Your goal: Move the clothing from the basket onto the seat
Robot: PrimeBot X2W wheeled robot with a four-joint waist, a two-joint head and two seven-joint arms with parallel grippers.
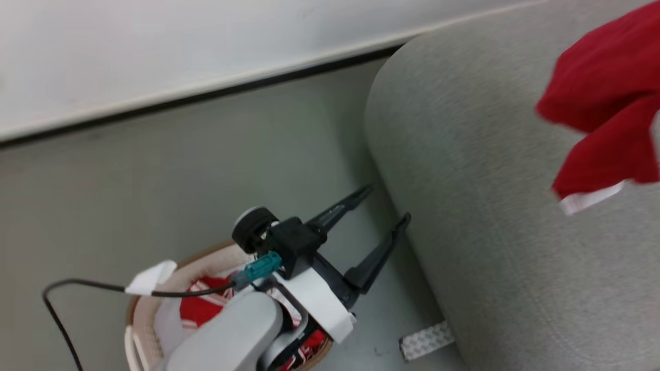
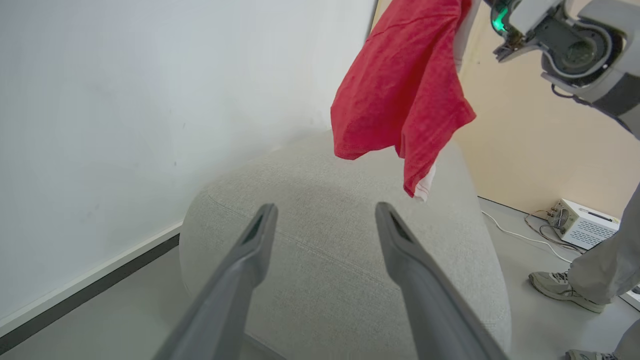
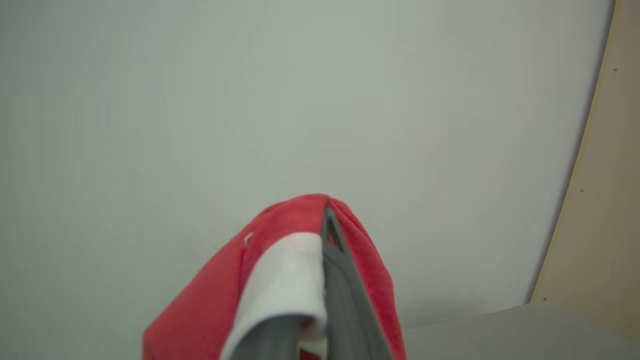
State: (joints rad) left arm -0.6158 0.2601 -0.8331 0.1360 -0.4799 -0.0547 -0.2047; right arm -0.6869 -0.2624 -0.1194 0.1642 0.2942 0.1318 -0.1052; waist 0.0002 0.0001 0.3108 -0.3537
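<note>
- The right end effector [image 3: 322,225] is clamped on a red, white-trimmed garment [image 2: 400,90], which hangs above the grey seat [image 1: 490,206] and appears clear of the cushion.
- The left end effector [image 1: 388,202] is spread wide and empty, poised over the basket [image 1: 146,314] on the floor beside the seat, where more red clothing [image 1: 201,309] lies.
- Risk: let go near the seat's rounded edge, the garment could slide to the floor. The black cable [image 1: 77,282] looping past the basket might snag.
- A person's shoe [image 2: 555,282] stands near the seat.
- No brand, label or lettering is legible.
</note>
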